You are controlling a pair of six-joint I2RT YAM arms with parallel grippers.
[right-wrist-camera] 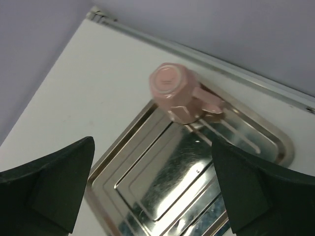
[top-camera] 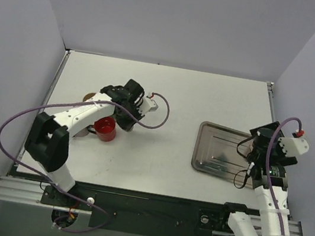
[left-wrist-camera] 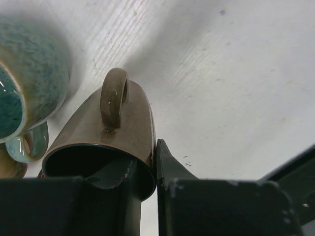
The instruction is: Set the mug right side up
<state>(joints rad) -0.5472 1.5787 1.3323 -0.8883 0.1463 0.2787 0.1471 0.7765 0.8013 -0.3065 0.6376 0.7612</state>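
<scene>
Pinching the brown mug point(left-wrist-camera: 113, 128) by its rim with the left gripper point(left-wrist-camera: 147, 162); holding the right gripper point(right-wrist-camera: 152, 147) wide open and empty above the inverted pink mug point(right-wrist-camera: 174, 93) on the metal tray point(right-wrist-camera: 147, 196).

The flat silver metal tray point(top-camera: 217, 154) shines mirror-grey, its floor marked with nested rectangular lines. At its far corner, a pale pink ceramic mug point(right-wrist-camera: 174, 93) is one even colour. Well left of the tray, a glossy brown ceramic mug point(left-wrist-camera: 123, 128) is olive-tan outside and black within. Beside it, a speckled teal ceramic mug point(left-wrist-camera: 29, 88) mottles blue-green into a sandy rim, and a bright red round cup point(top-camera: 106, 128) is plain. The white table point(top-camera: 178, 97) shows faint grey streaks.
</scene>
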